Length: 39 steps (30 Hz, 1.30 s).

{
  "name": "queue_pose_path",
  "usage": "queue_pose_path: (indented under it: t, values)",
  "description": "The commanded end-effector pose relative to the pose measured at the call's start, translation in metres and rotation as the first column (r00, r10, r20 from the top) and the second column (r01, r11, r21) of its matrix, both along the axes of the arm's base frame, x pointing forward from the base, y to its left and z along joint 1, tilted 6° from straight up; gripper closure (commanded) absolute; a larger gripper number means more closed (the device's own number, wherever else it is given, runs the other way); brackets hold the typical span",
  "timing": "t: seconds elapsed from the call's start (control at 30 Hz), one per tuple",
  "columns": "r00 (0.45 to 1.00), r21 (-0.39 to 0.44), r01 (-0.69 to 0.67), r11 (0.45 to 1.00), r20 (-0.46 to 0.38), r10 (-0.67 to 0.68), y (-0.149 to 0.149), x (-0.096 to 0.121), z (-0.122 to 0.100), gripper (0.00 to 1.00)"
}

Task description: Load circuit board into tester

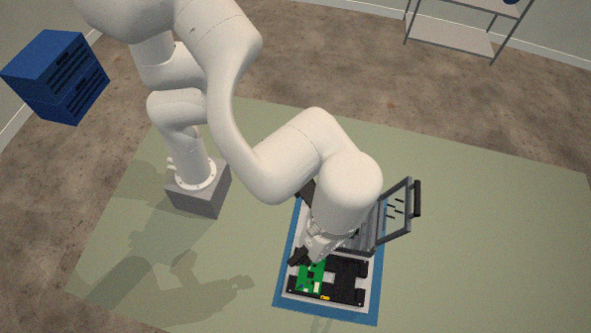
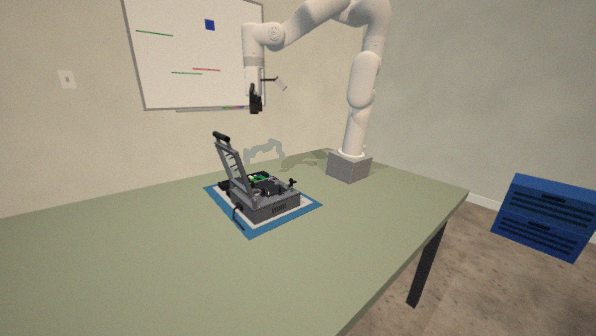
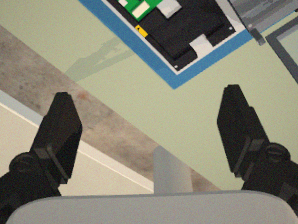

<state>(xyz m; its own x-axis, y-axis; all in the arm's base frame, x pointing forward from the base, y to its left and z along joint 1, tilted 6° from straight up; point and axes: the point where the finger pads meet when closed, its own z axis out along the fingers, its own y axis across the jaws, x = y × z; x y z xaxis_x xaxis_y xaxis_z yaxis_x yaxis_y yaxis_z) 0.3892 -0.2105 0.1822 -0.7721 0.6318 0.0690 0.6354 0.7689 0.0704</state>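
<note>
The green circuit board lies face up in the left pocket of the black tray; the pocket beside it is empty. The grey tester stands next to the tray with its lid raised and its black handle at the top. My gripper hangs high above the tray, open and empty; its two black fingers stand wide apart in the wrist view. The tester's plate and pins are hidden by my arm.
Tray and tester sit on a white plate over a blue mat. My arm's base stands on a grey block at the table's far side. A blue crate and a metal shelf stand on the floor. A whiteboard hangs on the wall.
</note>
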Motion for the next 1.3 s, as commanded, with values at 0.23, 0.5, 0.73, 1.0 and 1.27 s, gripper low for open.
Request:
queue_pose_path:
  t: [0.23, 0.5, 0.73, 1.0, 1.27]
  values:
    - [0.938, -0.004, -0.343, 0.939, 0.047, 0.343, -0.001, 0.001, 0.002, 0.0]
    - [0.823, -0.016, -0.564, 0.826, 0.069, 0.563, -0.001, 0.001, 0.002, 0.0]
    - [0.775, -0.021, -0.628, 0.778, 0.076, 0.628, -0.001, 0.001, 0.002, 0.0]
    - [0.759, -0.023, -0.647, 0.762, 0.077, 0.647, -0.001, 0.001, 0.002, 0.0]
    - [0.759, -0.023, -0.647, 0.762, 0.077, 0.647, 0.0, -0.001, -0.009, 0.0]
